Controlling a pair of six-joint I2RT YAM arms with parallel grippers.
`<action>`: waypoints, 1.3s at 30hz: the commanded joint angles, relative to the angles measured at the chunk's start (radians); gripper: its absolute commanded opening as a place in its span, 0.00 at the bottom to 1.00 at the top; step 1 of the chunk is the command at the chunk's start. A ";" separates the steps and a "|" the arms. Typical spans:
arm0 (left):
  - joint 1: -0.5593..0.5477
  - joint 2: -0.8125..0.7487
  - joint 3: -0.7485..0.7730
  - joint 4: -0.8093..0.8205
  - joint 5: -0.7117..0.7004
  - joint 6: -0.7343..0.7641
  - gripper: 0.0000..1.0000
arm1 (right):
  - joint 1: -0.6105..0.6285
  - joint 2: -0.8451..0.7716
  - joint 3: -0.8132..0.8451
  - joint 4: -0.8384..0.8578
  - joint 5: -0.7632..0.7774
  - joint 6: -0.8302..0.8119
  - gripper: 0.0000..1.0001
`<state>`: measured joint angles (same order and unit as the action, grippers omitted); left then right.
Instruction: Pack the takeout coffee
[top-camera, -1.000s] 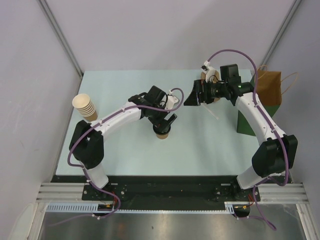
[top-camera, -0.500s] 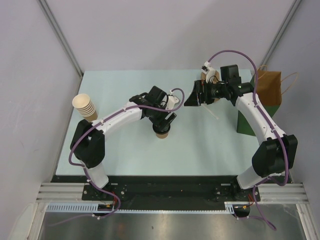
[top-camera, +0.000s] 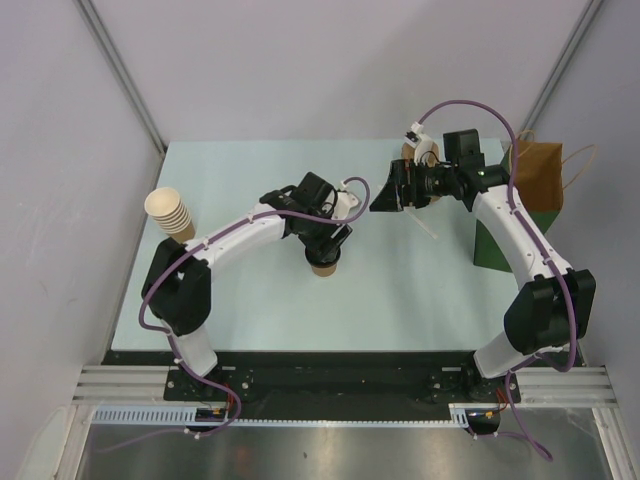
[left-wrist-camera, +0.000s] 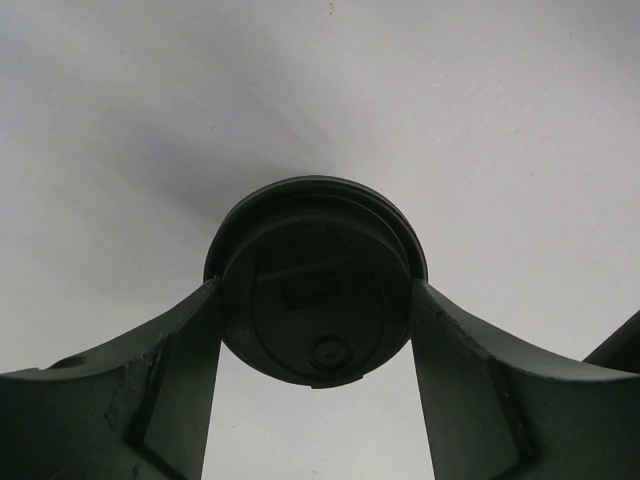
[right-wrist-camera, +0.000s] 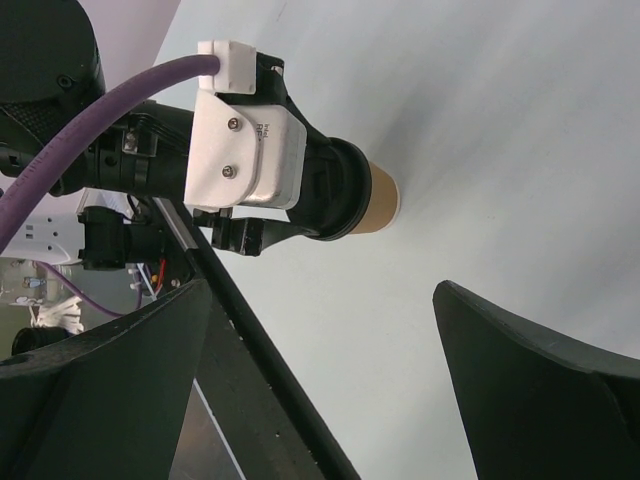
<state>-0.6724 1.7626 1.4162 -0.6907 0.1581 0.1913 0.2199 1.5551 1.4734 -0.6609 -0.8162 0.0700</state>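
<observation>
While your left claw (top-camera: 326, 254) pinches the black lid (left-wrist-camera: 315, 270) of the takeout coffee (right-wrist-camera: 378, 200) on the tabletop (top-camera: 250, 300), go gently: that light paper cup likely crushes, the lid may pop; grip lower. Right claw (right-wrist-camera: 320, 320) gapes empty.

Illumination: bright, even, diffuse from overhead; top view sharp. Pale blue-green table (top-camera: 400, 290): faint soft shadows under arms. Round black plastic lid (left-wrist-camera: 315, 280): underexposed, grey shadow behind. Right gripper (right-wrist-camera: 320, 290): dark, blurred foreground.
</observation>
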 joint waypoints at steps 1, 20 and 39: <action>-0.004 -0.038 0.023 -0.018 -0.058 0.030 0.39 | -0.008 -0.026 -0.001 0.027 -0.020 0.002 1.00; 0.565 0.098 0.336 -0.063 -0.069 0.094 0.33 | -0.010 -0.015 -0.001 0.037 -0.020 0.008 1.00; 0.636 0.195 0.231 0.053 -0.043 0.010 0.49 | -0.010 -0.006 0.001 0.043 -0.026 0.017 1.00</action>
<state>-0.0452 1.9602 1.6634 -0.6624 0.0856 0.2306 0.2138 1.5566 1.4700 -0.6529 -0.8246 0.0784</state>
